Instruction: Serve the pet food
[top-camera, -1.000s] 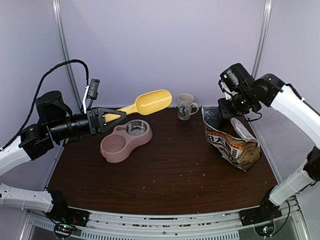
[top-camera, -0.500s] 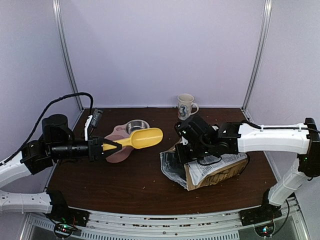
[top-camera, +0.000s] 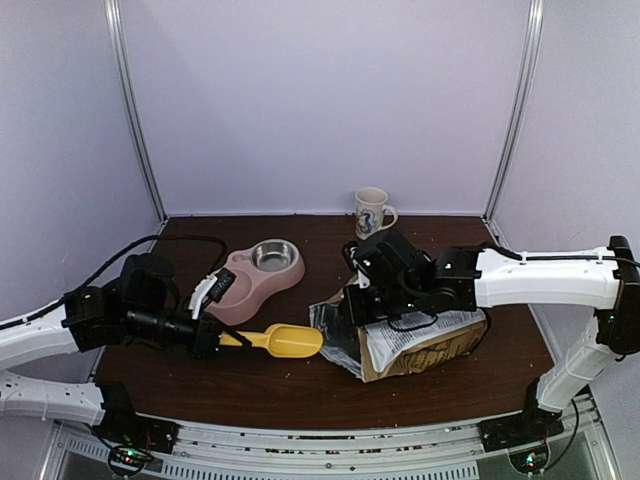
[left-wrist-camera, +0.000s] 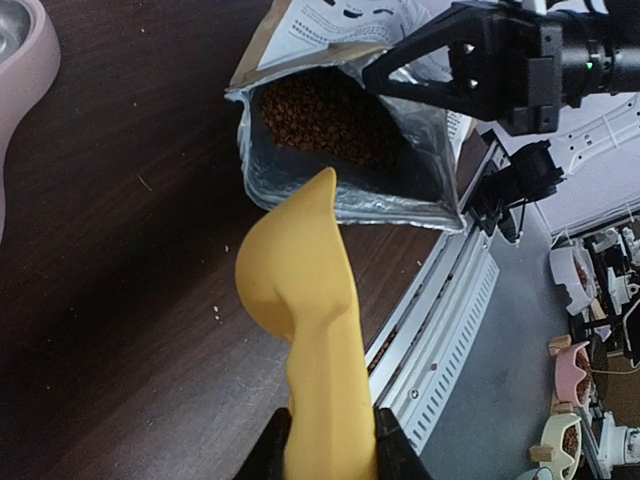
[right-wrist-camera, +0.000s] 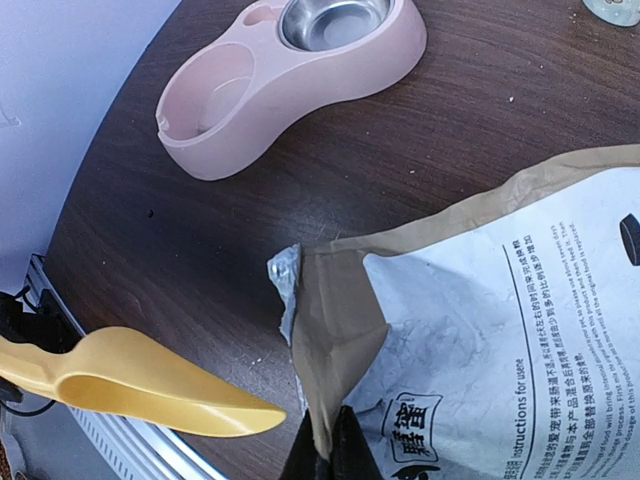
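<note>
Two arms are in my view, and both are gripping something. On the left, the left gripper is well above the dark wooden table, its fingers clamped narrowly on the handle of the yellow plastic scoop. The scoop lies nearly level and points right, towards the bag. Just behind it is the pink double pet feeder. Its steel bowl sits in the far compartment, and the near compartment is bare pink plastic.

At centre, my left wrist camera looks along the scoop to its tip, which is right at the lower lip of the bag's mouth. I cannot tell whether the two are touching. The pet food is inside that mouth, a heap of small reddish-brown kibble against the silver lining. A printed mug stands upright at the back edge of the table, well apart from everything else.

To the right, the tan-and-white printed bag lies on its side with its open end facing left. The right gripper is closed tight on the bag's upper edge, pinching the paper beside the mouth.
</note>
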